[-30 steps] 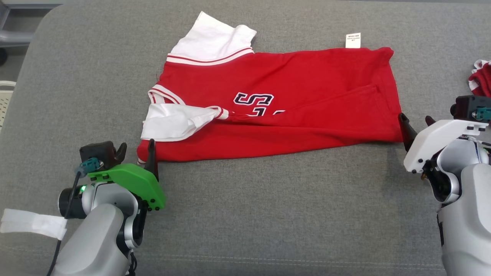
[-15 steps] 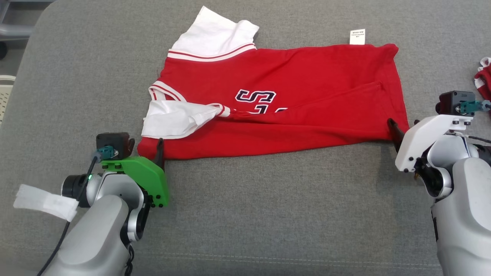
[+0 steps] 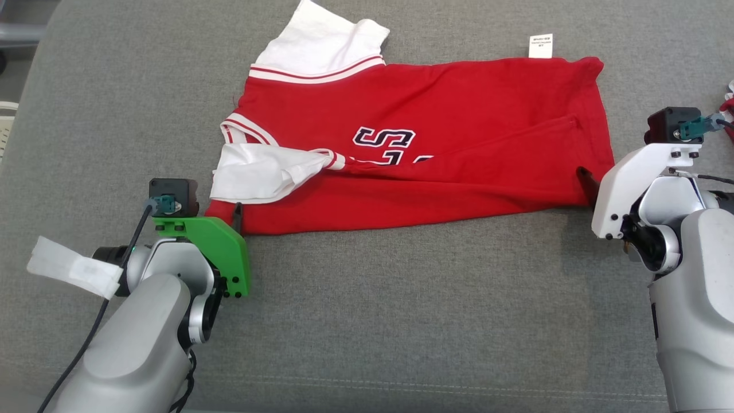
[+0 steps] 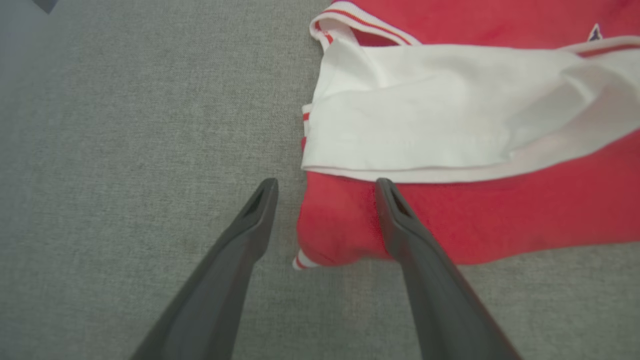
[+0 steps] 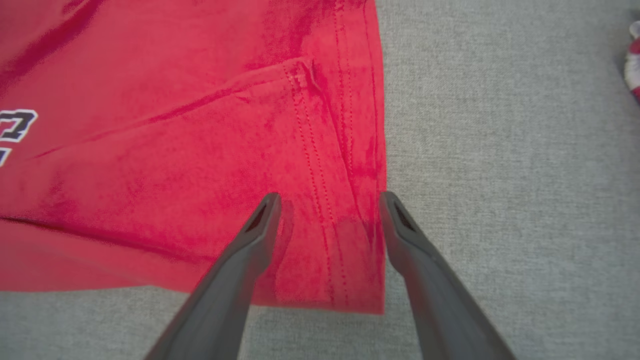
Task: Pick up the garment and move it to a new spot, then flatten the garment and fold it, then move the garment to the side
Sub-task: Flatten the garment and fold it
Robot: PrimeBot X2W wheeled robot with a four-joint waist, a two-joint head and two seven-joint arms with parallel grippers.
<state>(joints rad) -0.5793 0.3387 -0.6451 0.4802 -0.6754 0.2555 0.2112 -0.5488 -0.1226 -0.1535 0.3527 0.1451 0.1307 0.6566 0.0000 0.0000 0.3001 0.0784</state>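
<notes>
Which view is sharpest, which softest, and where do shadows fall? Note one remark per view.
Head view: even light, crisp, garment lettering sharp-edged. Left wrist view: softest, white sleeve washed out, top-left corner dim. Right wrist view: hem stitching clear, faint shadow beside one finger of the right hand.

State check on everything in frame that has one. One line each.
garment, flat on the cushion, near edge folded over the lettering
near sleeve, folded onto the red body, creased
far sleeve, spread out
left gripper, open, astride the collar-end near corner
right gripper, open, astride the hem-end near corner
</notes>
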